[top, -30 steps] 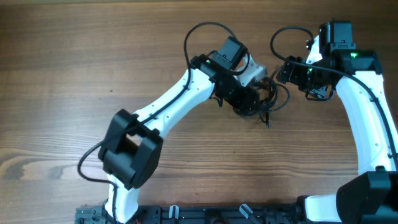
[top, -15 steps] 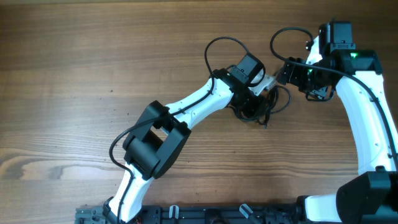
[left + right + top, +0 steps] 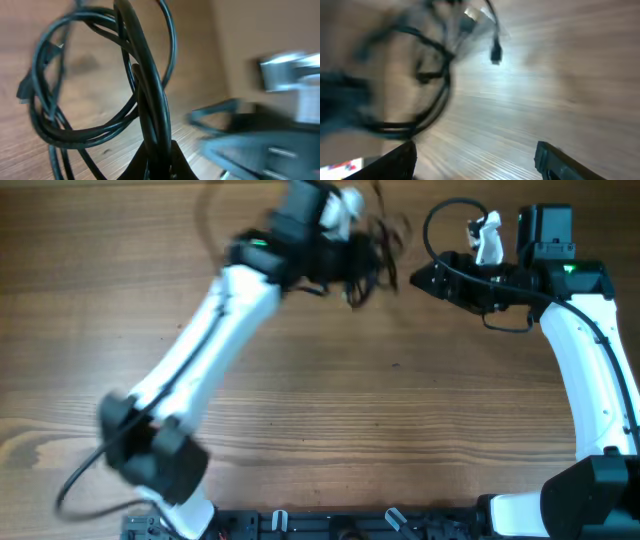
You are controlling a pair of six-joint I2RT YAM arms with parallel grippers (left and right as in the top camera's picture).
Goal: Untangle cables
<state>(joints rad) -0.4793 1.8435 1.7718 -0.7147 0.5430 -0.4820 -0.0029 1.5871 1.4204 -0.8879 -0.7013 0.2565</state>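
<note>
Cables [image 3: 150,100] rise as a bundle of black loops straight out of the left gripper [image 3: 159,167], whose jaws are closed tight on the strands at the lower edge of its wrist view. The wooden table [image 3: 120,280] shows behind the loops. Overhead, the bundle sits at the tip of the motion-blurred left arm [image 3: 200,350] near the table's far edge, left of the right gripper [image 3: 476,150] and apart from it. Right gripper: fingers spread wide, nothing between them; its camera sees the blurred loops and one small plug [image 3: 495,52] ahead. Against half a second ago, the bundle has left the table centre, where it lay just beside the right gripper, and the left arm has swung toward the far edge.
</note>
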